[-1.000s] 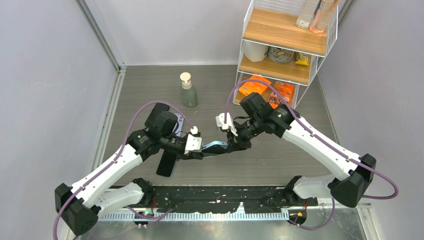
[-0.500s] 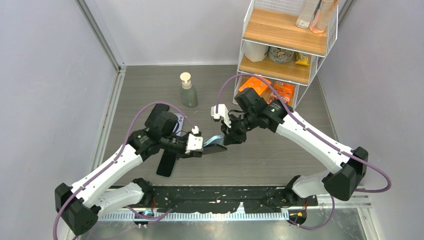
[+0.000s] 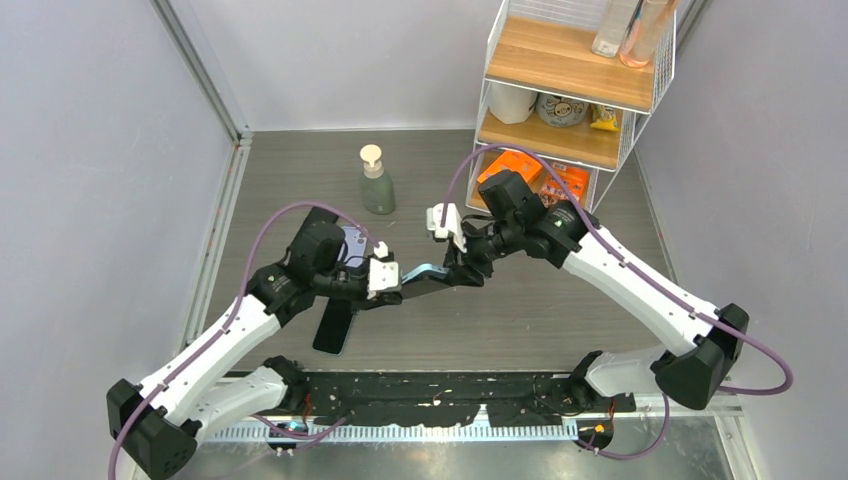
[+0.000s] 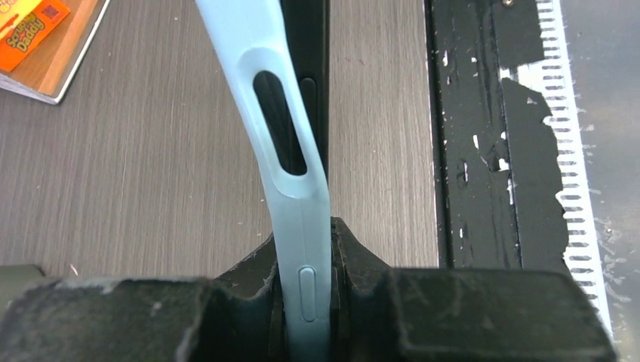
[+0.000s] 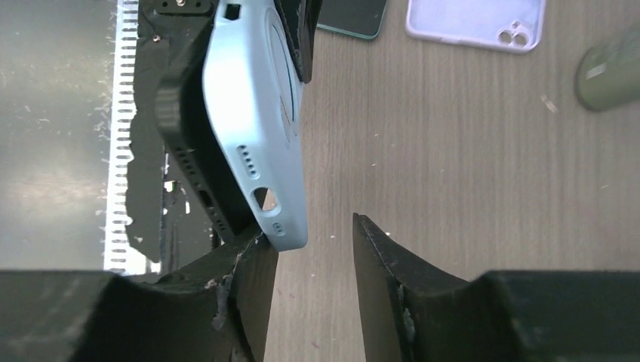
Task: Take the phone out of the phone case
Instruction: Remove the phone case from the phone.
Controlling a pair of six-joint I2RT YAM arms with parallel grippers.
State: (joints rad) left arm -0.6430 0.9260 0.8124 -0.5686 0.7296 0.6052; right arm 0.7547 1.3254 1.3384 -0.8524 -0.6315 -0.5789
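The left jaws pinch one end of the pale blue case (image 4: 300,226), holding it up off the desk (image 3: 560,310) between the arms. Its long axis runs straight toward the right jaws, which are spread, one tip seemingly touching the free end. There the dark phone (image 5: 185,143) stands away from the case, so the right arm is nearer for the pull.

Left wrist view: the phone case (image 4: 298,196) runs off the top edge. The phone (image 4: 315,45) behind the phone case shows one dark side only.

Right wrist view: beyond the phone case, the purple case (image 5: 475,19) and second phone (image 5: 353,16) are cut off at the top edge. The bottle (image 5: 610,66) right of the phone case is blurred and cropped.

Top view: package labels on the shelf (image 3: 560,55) beyond the phone case are too small to read.
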